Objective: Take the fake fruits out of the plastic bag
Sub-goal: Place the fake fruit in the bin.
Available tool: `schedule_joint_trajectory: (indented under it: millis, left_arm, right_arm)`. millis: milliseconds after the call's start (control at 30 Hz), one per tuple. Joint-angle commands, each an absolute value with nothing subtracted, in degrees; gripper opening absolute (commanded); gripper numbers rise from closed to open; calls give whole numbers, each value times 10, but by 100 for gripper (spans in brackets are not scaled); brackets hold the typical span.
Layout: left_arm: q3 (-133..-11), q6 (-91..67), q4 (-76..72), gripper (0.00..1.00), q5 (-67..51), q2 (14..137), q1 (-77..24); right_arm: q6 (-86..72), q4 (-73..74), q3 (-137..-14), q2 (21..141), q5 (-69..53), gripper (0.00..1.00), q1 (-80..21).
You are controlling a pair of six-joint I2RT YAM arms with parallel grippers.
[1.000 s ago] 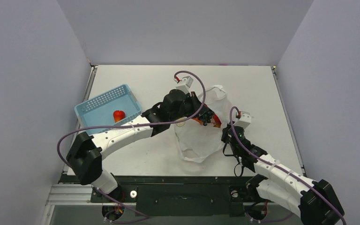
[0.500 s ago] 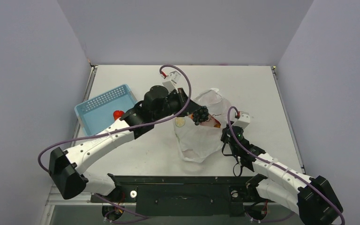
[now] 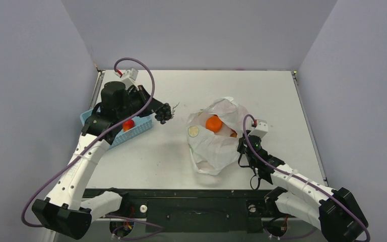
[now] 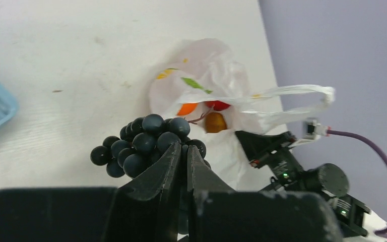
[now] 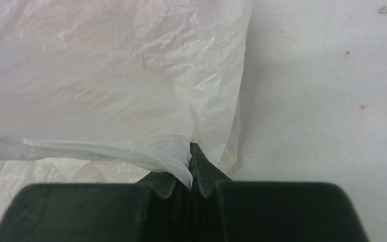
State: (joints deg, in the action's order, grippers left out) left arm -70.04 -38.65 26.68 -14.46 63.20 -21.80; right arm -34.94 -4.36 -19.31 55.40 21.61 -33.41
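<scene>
One grape bunch (image 4: 146,143) hangs pinched in the left fingers (image 4: 166,169) just right of the blue basket (image 3: 108,108) (slim grip, it may drop onto the desk (image 3: 262,96)), right fingers (image 5: 206,174) clamping the plastic bag (image 3: 216,148), orange (image 3: 213,123) inside.

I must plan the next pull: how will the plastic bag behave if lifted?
Probably floppy: the plastic bag is thin and crinkled where it is pinched in the right end effector. It looks light. The round orange inside might roll out.

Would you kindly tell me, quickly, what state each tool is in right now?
Left tool: closed, holding the grape bunch.
Right tool: closed, pinching the plastic bag.
</scene>
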Motion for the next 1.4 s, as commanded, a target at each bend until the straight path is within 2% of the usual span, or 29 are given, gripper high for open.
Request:
schedule_joint_trajectory:
  millis: [0,133,500,900,1100,1133,1200,1300,1367]
  left_arm:
    - [-742,-283,375,0,-181,654,-146]
    - [-751,-241,383,0,-150,681,-80]
    - [-742,-216,232,0,-124,813,22]
    - [-879,-185,227,0,-105,1010,42]
    - [-833,-192,219,0,-105,1006,43]
    - [-810,-197,209,13,-107,1000,42]
    - [-782,-211,211,31,-107,979,43]
    - [-755,-218,224,44,-100,955,40]
    - [-740,-217,234,47,-91,934,40]
  right_arm:
    - [-342,-78,-206,559,218,0,-333]
    - [-342,-77,-209,565,215,0,-332]
    - [-351,-90,-212,586,185,0,-332]
    - [-350,-100,-216,618,174,0,-332]
    - [-348,-97,-215,603,172,0,-331]
    - [-348,-102,-210,599,169,0,-332]
    - [-350,-105,-208,593,167,0,-331]
    - [-348,-99,-213,596,165,0,-331]
    - [-347,-98,-213,592,164,0,-331]
